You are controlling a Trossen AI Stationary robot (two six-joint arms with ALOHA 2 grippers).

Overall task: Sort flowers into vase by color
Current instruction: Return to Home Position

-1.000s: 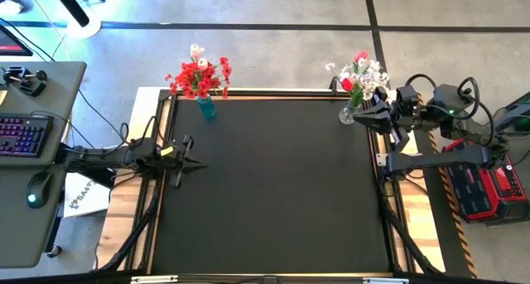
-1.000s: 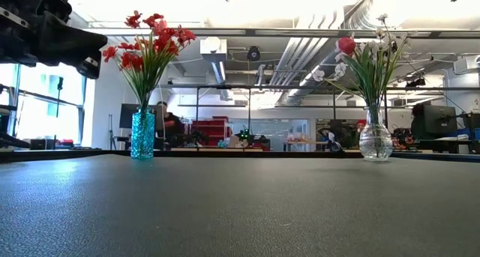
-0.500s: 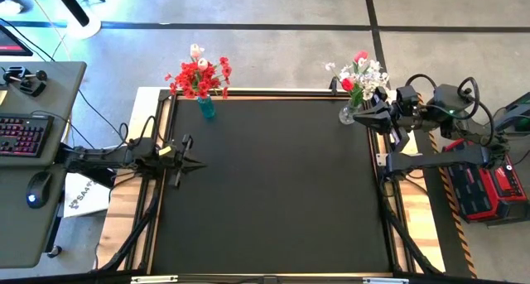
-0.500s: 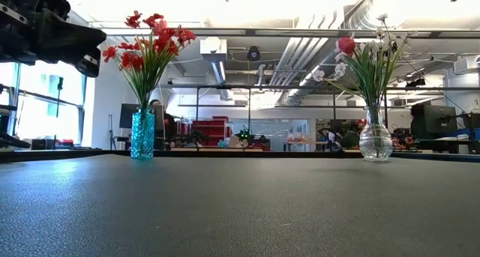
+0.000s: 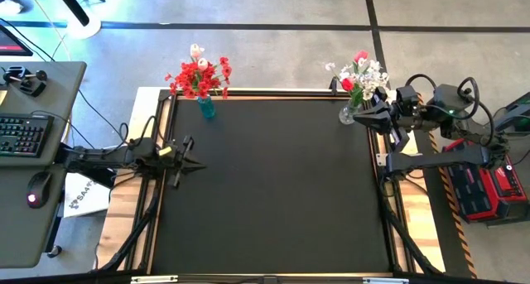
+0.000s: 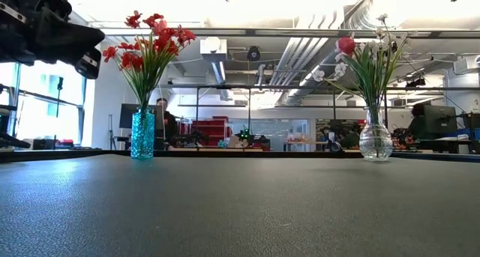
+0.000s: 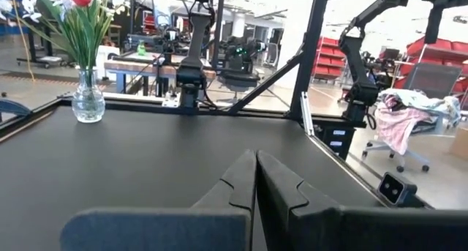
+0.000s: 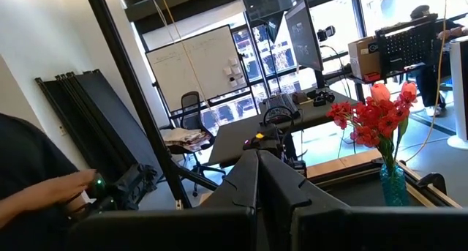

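High view: the red flowers stand in the blue vase, the white flowers in the clear vase. The left gripper and the right gripper are closed and hold nothing. The right one is near the clear vase, so it should move away slowly.

Both arms sit folded at opposite sides, left claw and right claw pointing inward, fingers pressed together.
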